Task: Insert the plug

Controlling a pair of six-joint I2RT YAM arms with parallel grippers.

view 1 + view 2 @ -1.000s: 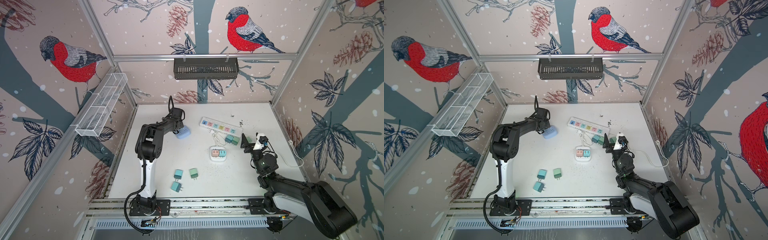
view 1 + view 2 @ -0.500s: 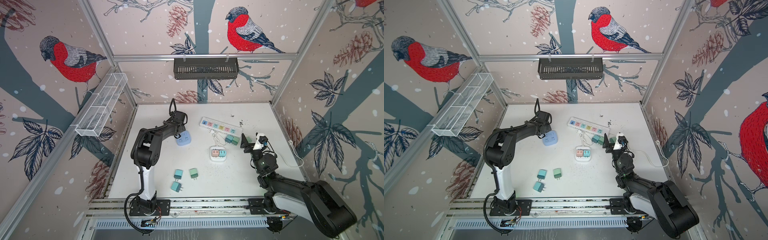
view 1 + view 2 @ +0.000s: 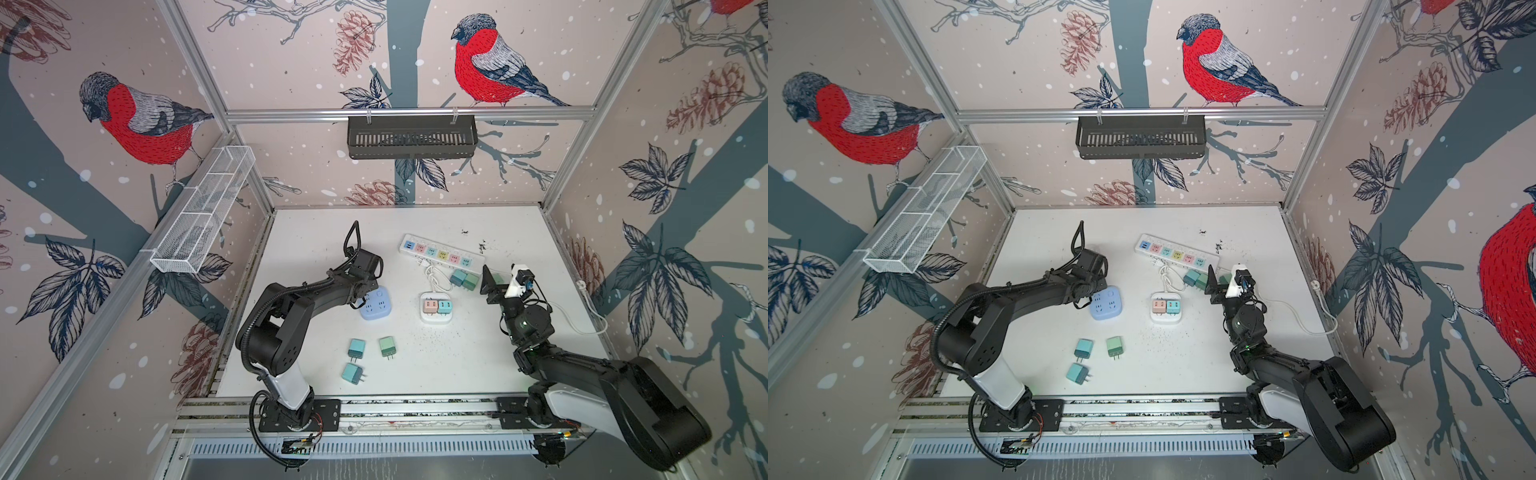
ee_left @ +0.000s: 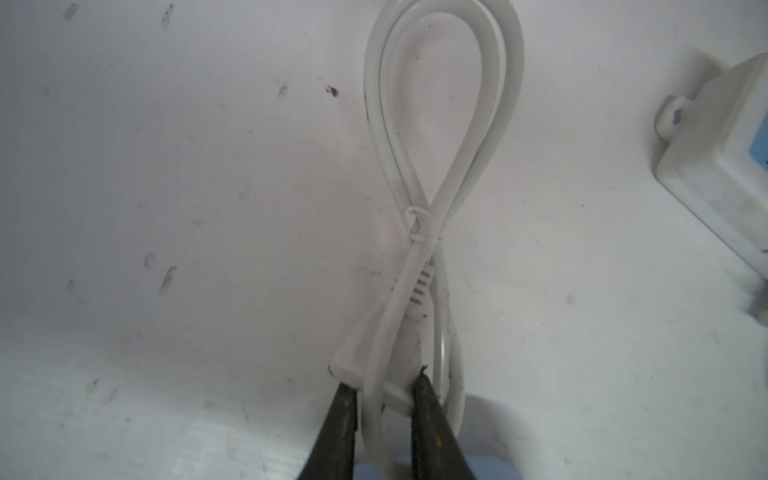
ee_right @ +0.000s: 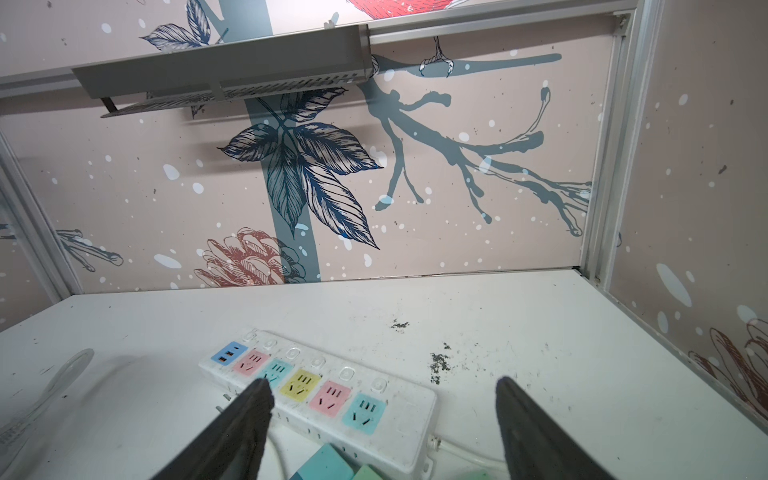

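White flat plastic plug (image 4: 353,368) on its tied cord (image 4: 415,257) is clamped in my left pincer (image 4: 382,388) beside the pale-blue square socket block (image 3: 376,305), my right pincer (image 5: 383,385) gaping wide.

No readable text or number shows, even on the power strip (image 5: 303,384).

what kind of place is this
Probably a robot test cell, not a home: a silver aluminium frame holding bird-print wall panels, two black robot arms bolted to a rail at the front of the white table, and a long white power strip with pastel sockets plus loose teal plug adapters.
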